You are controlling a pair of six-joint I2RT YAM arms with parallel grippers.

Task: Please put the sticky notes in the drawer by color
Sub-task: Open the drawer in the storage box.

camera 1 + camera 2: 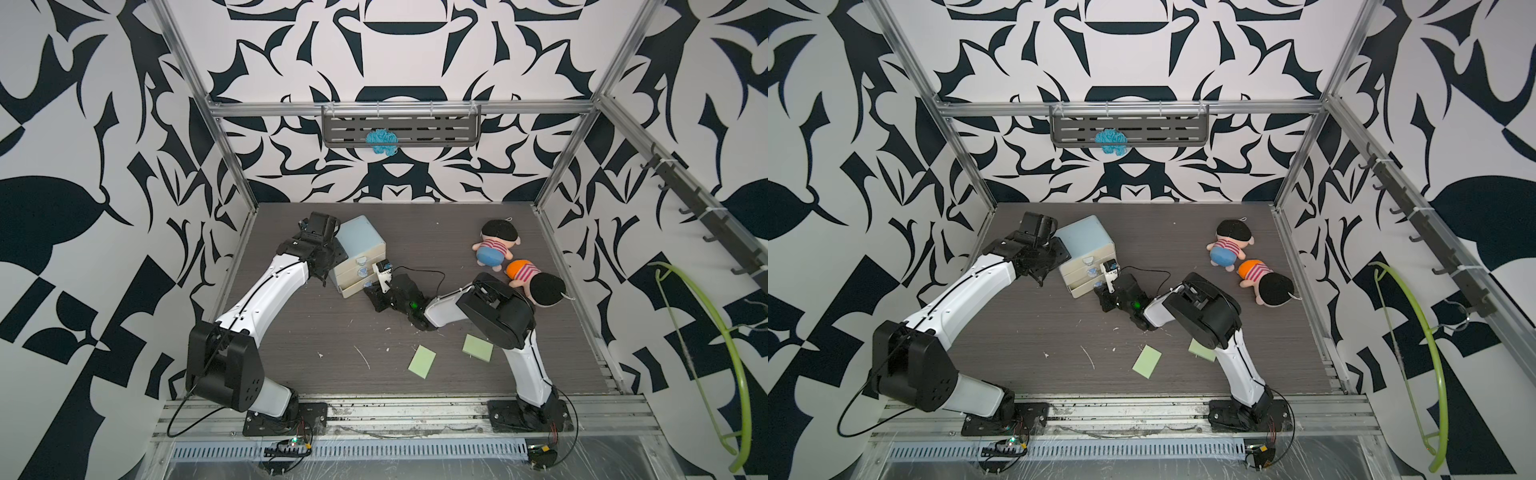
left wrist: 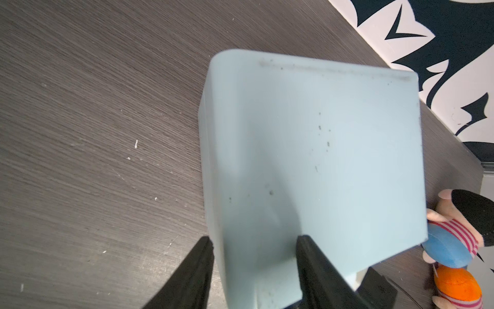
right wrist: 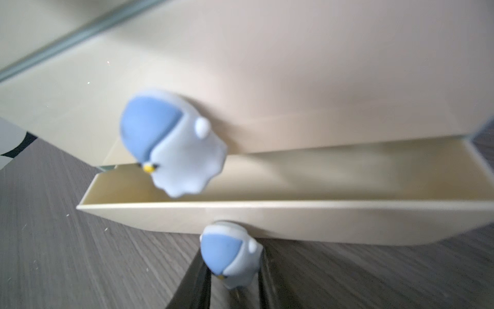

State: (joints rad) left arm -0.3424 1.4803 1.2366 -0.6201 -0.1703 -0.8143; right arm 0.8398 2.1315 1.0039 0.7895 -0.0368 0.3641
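Observation:
The drawer chest (image 1: 360, 243), pale blue with three cream drawers, stands at the table's back left. My left gripper (image 2: 254, 267) is shut across its front left corner (image 2: 307, 149), one finger on each side. In the right wrist view my right gripper (image 3: 232, 286) is shut on the bluish knob (image 3: 230, 252) of the bottom drawer (image 3: 294, 222). That drawer is out a little, and the part of its inside that shows is bare. In both top views two light green sticky notes (image 1: 422, 361) (image 1: 478, 345) lie flat near the front, one partly under the right arm (image 1: 1200, 348).
Two plush dolls (image 1: 496, 245) (image 1: 536, 282) lie at the back right, close behind the right arm's elbow. A blue knitted item (image 1: 380, 141) hangs on the wall shelf. A green hanger (image 1: 706, 345) hangs outside the right wall. Small white scraps (image 1: 361, 355) dot the table.

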